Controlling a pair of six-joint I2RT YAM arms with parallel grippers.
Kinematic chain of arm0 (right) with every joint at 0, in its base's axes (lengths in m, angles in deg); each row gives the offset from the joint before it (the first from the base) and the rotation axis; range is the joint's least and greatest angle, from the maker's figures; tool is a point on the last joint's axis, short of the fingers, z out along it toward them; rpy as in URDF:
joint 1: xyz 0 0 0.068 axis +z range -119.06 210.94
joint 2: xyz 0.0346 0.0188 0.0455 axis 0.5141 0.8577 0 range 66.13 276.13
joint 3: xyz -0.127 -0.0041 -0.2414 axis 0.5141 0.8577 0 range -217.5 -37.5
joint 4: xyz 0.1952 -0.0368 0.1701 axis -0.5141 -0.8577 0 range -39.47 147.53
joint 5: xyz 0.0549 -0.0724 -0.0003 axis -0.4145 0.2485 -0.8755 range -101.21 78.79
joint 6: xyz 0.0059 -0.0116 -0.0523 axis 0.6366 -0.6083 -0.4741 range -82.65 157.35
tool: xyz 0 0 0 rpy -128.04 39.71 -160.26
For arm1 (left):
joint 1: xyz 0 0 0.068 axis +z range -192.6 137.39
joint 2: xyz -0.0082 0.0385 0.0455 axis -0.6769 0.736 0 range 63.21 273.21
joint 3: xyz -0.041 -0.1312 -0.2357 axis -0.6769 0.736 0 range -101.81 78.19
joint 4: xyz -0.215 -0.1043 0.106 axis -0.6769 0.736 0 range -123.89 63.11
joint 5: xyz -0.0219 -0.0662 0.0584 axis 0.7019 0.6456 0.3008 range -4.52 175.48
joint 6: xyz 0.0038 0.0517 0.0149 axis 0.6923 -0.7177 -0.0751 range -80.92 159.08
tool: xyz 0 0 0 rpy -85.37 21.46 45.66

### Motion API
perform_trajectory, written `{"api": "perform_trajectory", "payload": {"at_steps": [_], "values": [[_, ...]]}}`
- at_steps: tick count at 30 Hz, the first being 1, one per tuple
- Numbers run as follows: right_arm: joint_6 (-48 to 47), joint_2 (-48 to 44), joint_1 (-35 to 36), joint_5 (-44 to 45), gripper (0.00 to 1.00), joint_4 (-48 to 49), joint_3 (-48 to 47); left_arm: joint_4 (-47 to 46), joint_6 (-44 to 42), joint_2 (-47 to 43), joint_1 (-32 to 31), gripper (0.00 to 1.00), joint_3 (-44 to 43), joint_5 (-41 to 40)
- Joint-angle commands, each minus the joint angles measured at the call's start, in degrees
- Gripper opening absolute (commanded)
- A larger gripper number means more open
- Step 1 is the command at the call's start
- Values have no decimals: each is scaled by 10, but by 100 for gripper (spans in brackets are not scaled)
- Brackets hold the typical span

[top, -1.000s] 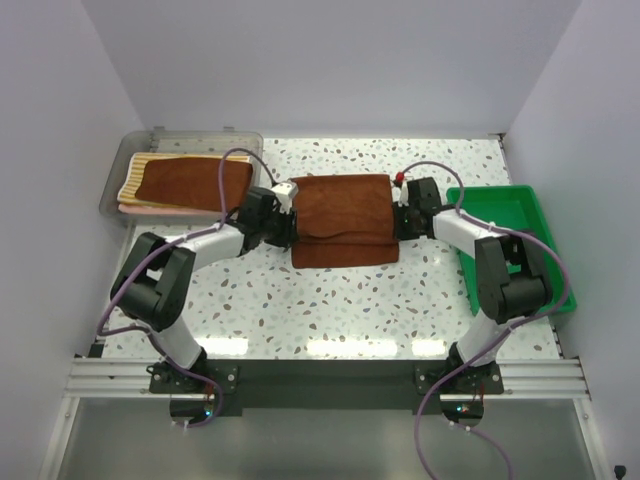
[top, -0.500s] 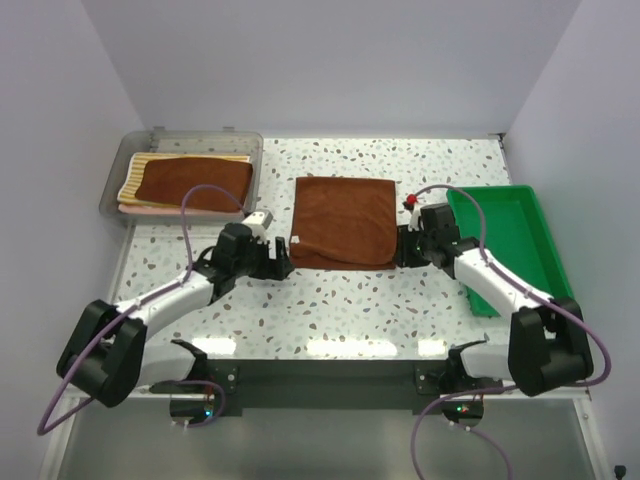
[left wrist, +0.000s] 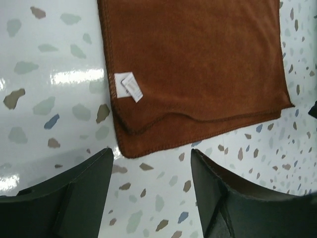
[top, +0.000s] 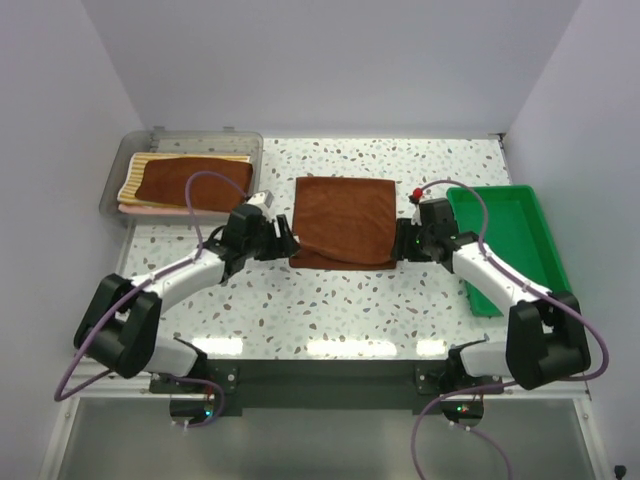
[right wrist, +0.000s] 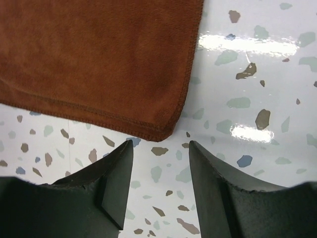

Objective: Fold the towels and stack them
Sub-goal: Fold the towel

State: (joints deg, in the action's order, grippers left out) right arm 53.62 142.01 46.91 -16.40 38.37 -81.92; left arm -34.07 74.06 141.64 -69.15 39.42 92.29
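A folded rust-brown towel (top: 343,220) lies flat in the middle of the table, its white label (left wrist: 129,87) near the left edge. My left gripper (top: 284,240) is open just off the towel's near left corner, and the left wrist view shows only bare table between its jaws (left wrist: 152,151). My right gripper (top: 400,241) is open just off the near right corner, and nothing is between its jaws either (right wrist: 160,143). Another rust-brown towel (top: 165,185) tops a stack over a yellow-and-white striped towel (top: 134,180) and a salmon-pink one (top: 150,210).
The stack sits in a clear grey bin (top: 190,137) at the back left. A green plastic tray (top: 505,225) lies at the right edge, next to my right arm. Cables loop over both arms.
Both grippers have let go of the brown towel and opened, and it now lies folded flat. The left arm drew back toward me, then came up to the towel's near left corner.
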Motion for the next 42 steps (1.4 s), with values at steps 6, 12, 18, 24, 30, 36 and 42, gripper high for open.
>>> {"api": "perform_trajectory", "payload": {"at_steps": [6, 12, 18, 24, 30, 36, 42], "values": [[157, 33, -1, 54, 53, 9, -37, 23, 48, 100, -2, 61, -99, -18], [225, 59, -1, 26, 52, 46, -10, 24, 54, 136, -2, 55, -112, -11], [251, 69, -1, 7, 44, 97, 17, 29, 54, 141, -3, 47, -115, -7], [265, 70, -1, -5, 40, 131, 36, 39, 51, 124, -3, 46, -114, -15], [286, 97, -2, -3, 40, 167, 69, 42, 49, 127, -3, 46, -112, -12], [293, 114, -7, 51, 40, 151, 100, 44, 48, 124, -3, 46, -105, -15], [274, 111, -7, 50, 41, 135, 94, 44, 47, 125, -3, 46, -105, -10]]}}
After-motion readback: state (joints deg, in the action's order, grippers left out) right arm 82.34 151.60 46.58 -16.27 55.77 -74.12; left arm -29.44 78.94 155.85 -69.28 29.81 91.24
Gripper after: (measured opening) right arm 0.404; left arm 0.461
